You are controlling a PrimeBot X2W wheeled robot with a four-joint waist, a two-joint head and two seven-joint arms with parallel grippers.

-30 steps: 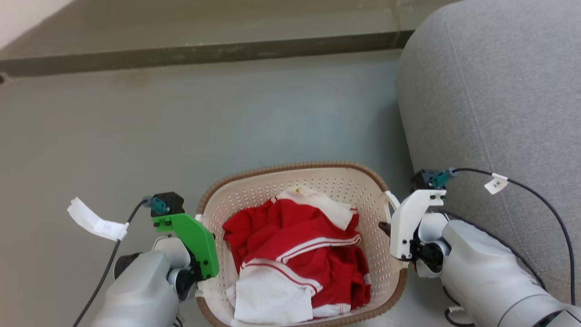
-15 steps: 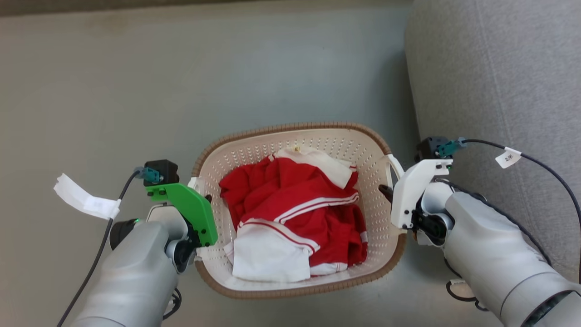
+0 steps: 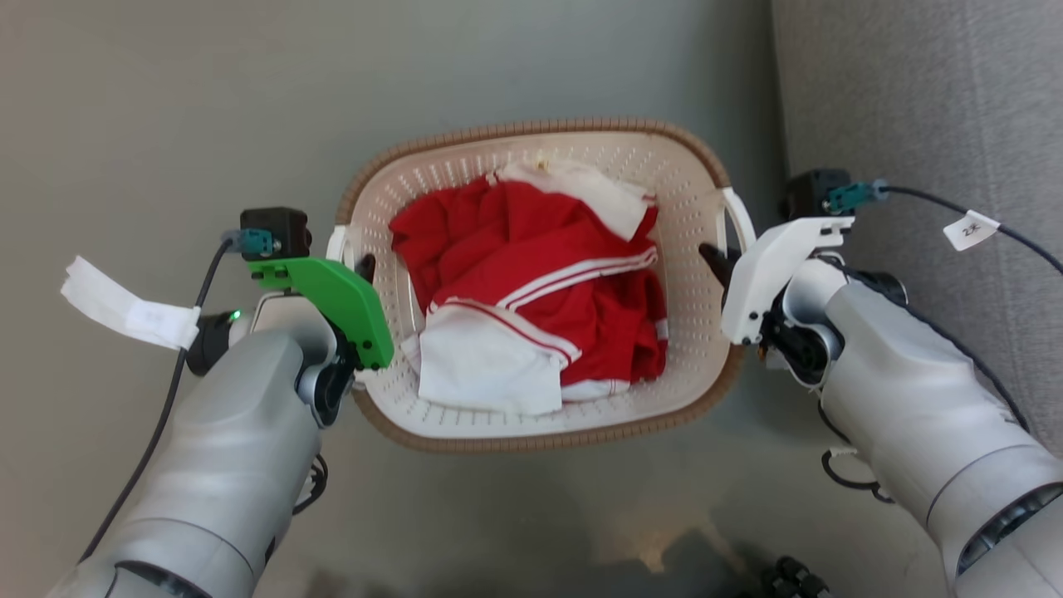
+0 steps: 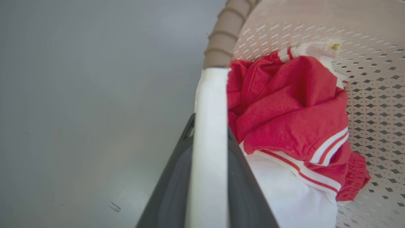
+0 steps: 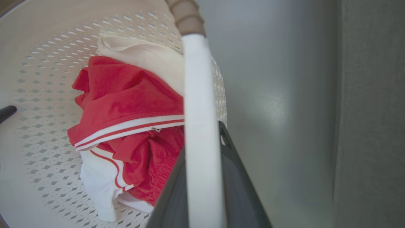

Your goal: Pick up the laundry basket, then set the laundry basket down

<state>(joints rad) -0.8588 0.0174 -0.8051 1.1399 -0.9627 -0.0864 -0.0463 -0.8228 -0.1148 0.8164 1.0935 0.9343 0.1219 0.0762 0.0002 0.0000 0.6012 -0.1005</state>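
Observation:
The laundry basket (image 3: 540, 129), cream perforated plastic with a brown rim, hangs between my two arms and casts a shadow on the floor below. Red and white clothes (image 3: 531, 291) lie inside it. My left gripper (image 3: 364, 267) is shut on the basket's left white handle (image 4: 208, 142), whose strip runs between the dark fingers (image 4: 174, 180). On the other side, my right gripper (image 3: 716, 256) is shut on the right white handle (image 5: 199, 126), with one finger (image 5: 234, 186) on each side of the strip.
A grey upholstered seat (image 3: 930, 108) stands close on the right, beside my right arm. Grey floor (image 3: 166, 100) spreads to the left and ahead. A white paper tag (image 3: 124, 303) hangs from the left arm's cable. Something dark (image 3: 789, 577) lies at the bottom edge.
The whole head picture has shifted, so the camera moved; the far step has left the frame. Basket and both grippers sit higher in the picture and look a little larger. Both grips are unchanged.

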